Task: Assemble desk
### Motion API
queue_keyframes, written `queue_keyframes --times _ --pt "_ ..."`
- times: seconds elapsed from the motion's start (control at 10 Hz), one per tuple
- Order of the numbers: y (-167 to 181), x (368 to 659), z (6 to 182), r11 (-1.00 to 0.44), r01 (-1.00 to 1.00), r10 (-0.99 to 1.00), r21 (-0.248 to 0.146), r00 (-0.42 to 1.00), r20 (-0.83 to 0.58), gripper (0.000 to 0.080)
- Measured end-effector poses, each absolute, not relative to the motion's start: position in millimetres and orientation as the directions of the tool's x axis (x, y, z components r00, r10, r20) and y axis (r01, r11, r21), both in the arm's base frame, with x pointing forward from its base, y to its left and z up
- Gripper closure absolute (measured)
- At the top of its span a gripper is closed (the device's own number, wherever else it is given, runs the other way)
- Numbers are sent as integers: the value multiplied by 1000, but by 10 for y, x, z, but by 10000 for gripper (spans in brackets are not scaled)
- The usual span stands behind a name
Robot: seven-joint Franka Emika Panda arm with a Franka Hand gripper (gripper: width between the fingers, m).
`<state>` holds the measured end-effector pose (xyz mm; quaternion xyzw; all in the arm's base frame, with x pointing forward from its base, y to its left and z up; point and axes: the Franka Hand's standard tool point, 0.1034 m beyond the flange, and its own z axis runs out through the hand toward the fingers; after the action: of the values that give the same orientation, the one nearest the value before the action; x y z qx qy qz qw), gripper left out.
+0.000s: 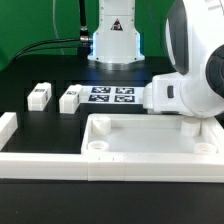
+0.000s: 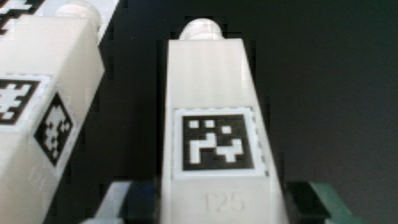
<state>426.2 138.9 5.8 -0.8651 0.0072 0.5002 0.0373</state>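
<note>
Jaws straddle one tagged leg (image 2: 226, 130), evidently for pickup; a second leg (image 2: 45, 110) lies beside. Firm grip cannot be confirmed.

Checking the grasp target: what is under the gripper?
A tagged white leg lies between the fingers of the gripper, with a second leg beside it. In the exterior view the arm covers both. Finger contact cannot be told.

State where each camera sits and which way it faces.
Exterior view: off the arm, low near the table, looking across the tabletop toward the robot base; the arm shows at the exterior view's right.
Wrist view: on the wrist, looking along the gripper at a tagged leg; both fingers show.
Shared: white legs show in both; whether the same ones, cannot tell.
</note>
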Motion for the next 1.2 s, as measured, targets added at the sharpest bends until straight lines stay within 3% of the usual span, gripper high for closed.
queue_keyframes --times 0.3,0.6,0.7,1.1,1.2 --pt "1380 4310 133 -997 -43 39 -70 508 -861 511" --pt "1340 4476 611 -994 -14 84 -106 505 -859 511" --pt "1333 4527 678 -994 -13 88 -110 524 -847 511" --pt "1350 4548 588 -993 -14 88 -114 547 -832 511" --pt "1309 4588 476 -990 -8 112 -144 584 -804 510"
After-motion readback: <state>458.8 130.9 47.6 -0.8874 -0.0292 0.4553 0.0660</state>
